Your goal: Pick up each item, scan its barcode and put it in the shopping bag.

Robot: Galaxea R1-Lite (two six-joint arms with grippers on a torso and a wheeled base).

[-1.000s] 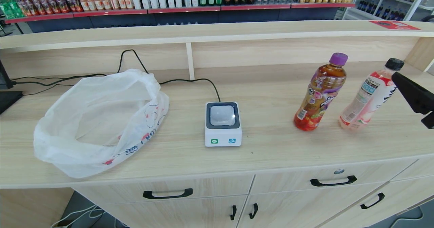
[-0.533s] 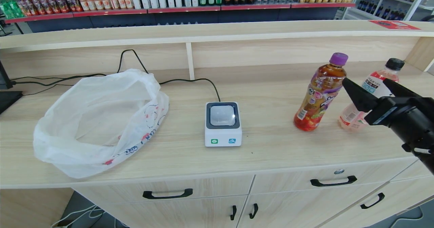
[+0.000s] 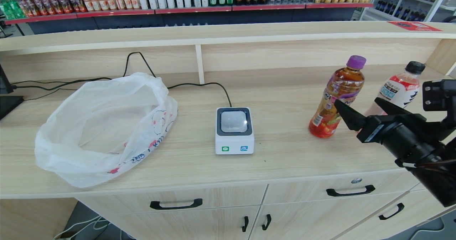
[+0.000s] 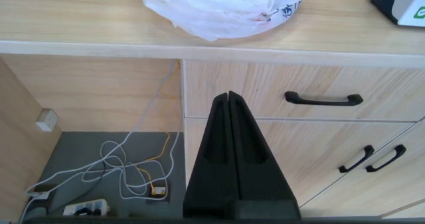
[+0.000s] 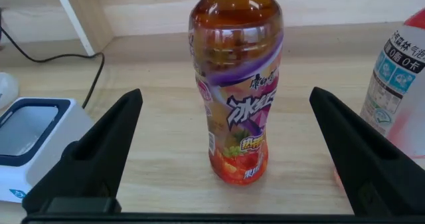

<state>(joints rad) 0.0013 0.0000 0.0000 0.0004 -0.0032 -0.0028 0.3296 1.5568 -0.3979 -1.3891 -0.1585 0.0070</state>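
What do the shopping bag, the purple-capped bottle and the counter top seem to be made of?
Shopping bag: thin white plastic film, likely; crumpled, translucent.
Purple-capped bottle: clear glossy plastic, probably; the amber drink shows through.
Counter top: pale matte wood grain; solid wood or laminate, cannot tell.

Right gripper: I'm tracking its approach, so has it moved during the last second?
Yes. In the head view the right gripper has swung left from the right edge, past the pink bottle, and now faces the purple-capped bottle, open.

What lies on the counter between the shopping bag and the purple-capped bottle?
The barcode scanner, standing apart from both on the counter; the head view shows it.
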